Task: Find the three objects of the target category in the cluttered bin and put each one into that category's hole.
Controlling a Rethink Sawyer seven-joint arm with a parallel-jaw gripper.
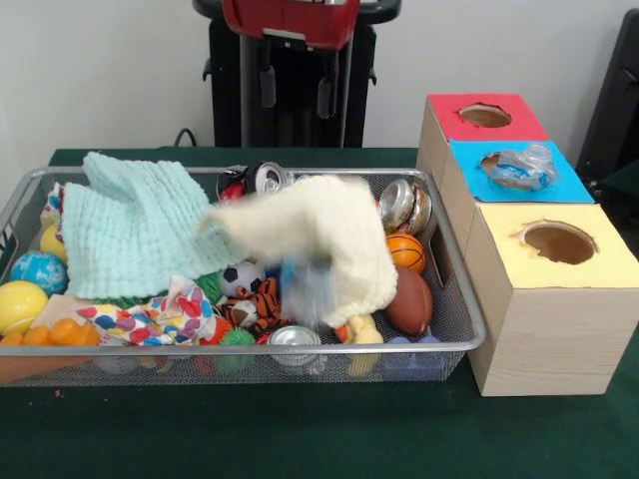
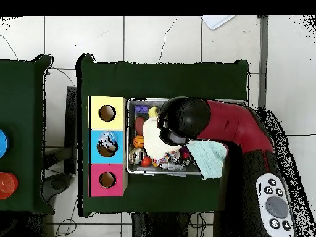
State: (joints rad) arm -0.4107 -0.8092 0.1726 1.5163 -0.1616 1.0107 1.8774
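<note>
One crushed bottle sits in the blue hole, another shows blurred under the cream cloth in the bin, light, springy and slippery, best pinched across its flattened waist; the end effector's state I cannot tell.

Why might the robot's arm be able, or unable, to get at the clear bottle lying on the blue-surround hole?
Probably able: the bottle lies uncovered on the blue hole, with nothing above it, and the arm reaches over the bin right beside it.
</note>
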